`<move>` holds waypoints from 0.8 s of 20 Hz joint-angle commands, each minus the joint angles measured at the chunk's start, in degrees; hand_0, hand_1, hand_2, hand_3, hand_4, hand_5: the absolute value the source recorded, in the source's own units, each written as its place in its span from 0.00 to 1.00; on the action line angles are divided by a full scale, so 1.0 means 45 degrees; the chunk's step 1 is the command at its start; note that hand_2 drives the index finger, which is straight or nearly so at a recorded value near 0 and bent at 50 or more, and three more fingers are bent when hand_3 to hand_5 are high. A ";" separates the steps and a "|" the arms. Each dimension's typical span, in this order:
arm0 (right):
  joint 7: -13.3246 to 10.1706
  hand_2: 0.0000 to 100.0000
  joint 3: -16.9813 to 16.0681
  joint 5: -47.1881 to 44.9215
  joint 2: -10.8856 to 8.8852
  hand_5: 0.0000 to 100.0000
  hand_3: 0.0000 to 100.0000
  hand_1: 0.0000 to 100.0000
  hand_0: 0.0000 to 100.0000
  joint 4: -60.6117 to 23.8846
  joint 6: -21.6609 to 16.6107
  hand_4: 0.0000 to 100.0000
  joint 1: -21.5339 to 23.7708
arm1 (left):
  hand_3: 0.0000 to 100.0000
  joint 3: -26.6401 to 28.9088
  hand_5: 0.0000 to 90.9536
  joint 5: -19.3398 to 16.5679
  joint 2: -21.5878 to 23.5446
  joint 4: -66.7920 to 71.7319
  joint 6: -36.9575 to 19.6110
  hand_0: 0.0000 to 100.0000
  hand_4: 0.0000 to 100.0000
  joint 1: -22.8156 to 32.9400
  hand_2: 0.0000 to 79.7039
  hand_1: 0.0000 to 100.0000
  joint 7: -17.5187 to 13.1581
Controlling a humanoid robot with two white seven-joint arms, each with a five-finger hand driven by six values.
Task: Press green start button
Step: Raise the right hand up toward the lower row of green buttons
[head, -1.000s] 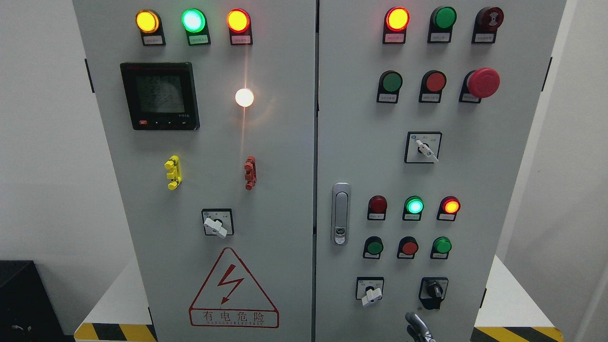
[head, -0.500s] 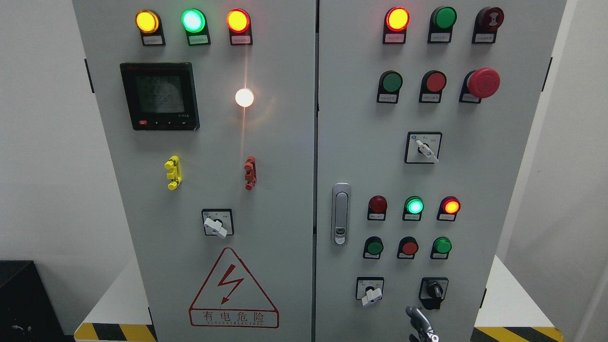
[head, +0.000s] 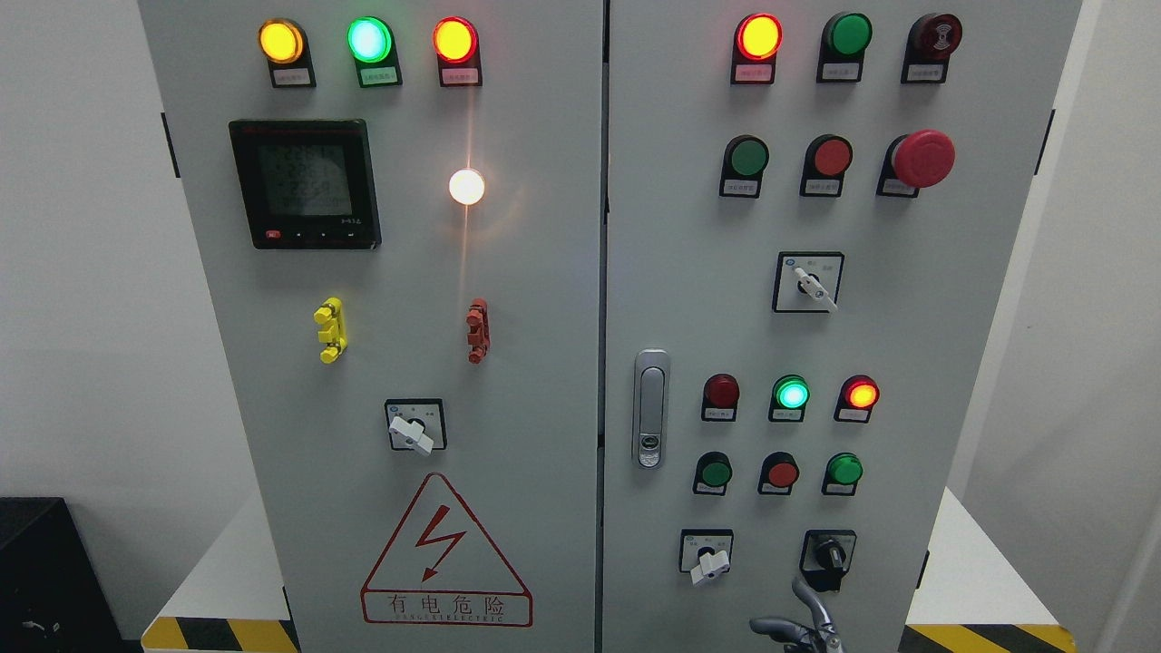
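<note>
The right hand [head: 798, 626] is poking up from the bottom edge now, grey metallic fingers [head: 810, 599] spreading apart, one curving upward and another reaching left, gripping nothing. Half a second ago only a single fingertip was showing there, so the hand is rising and opening. It is hovering just below the black rotary selector [head: 828, 553] on the smooth grey cabinet door [head: 907, 317]. Green round push buttons are sitting in the row above: one at the left [head: 716, 472] and one at the right [head: 844, 469], a red button [head: 782, 472] between them (which green one is the start button I cannot tell). Bare flat panel is lying open right of the hand, toward the door's edge
</note>
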 commanded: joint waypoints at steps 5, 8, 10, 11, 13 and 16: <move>-0.0478 0.00 -0.0219 0.4675 0.0027 0.92 0.85 0.33 0.10 0.0023 -0.0004 0.81 -0.0615 | 0.00 0.0000 0.00 0.0000 -0.0001 -0.0352 0.0005 0.12 0.00 -0.0293 0.00 0.56 -0.0010; -0.0594 0.00 -0.0766 0.6159 0.0027 0.95 0.88 0.34 0.17 0.0470 -0.0043 0.83 -0.1142 | 0.00 0.0000 0.00 0.0000 -0.0001 -0.0352 0.0005 0.12 0.00 -0.0293 0.00 0.56 -0.0010; -0.0790 0.00 -0.1078 0.6806 0.0027 0.96 0.89 0.34 0.20 0.0784 -0.0257 0.84 -0.1435 | 0.00 0.0000 0.00 0.0000 -0.0001 -0.0352 0.0005 0.12 0.00 -0.0293 0.00 0.56 -0.0010; -0.0868 0.00 -0.1196 0.7079 0.0027 0.96 0.89 0.33 0.22 0.0901 -0.0355 0.84 -0.1553 | 0.00 0.0000 0.00 0.0000 -0.0001 -0.0352 0.0005 0.12 0.00 -0.0293 0.00 0.56 -0.0010; -0.0908 0.00 -0.1217 0.7335 0.0027 0.97 0.90 0.33 0.23 0.1058 -0.0394 0.84 -0.1767 | 0.00 0.0000 0.00 0.0000 -0.0001 -0.0352 0.0005 0.12 0.00 -0.0293 0.00 0.56 -0.0010; -0.0927 0.00 -0.1314 0.7686 0.0027 0.97 0.91 0.33 0.25 0.1428 -0.0395 0.85 -0.2119 | 0.00 0.0000 0.00 0.0000 -0.0001 -0.0352 0.0005 0.12 0.00 -0.0293 0.00 0.56 -0.0010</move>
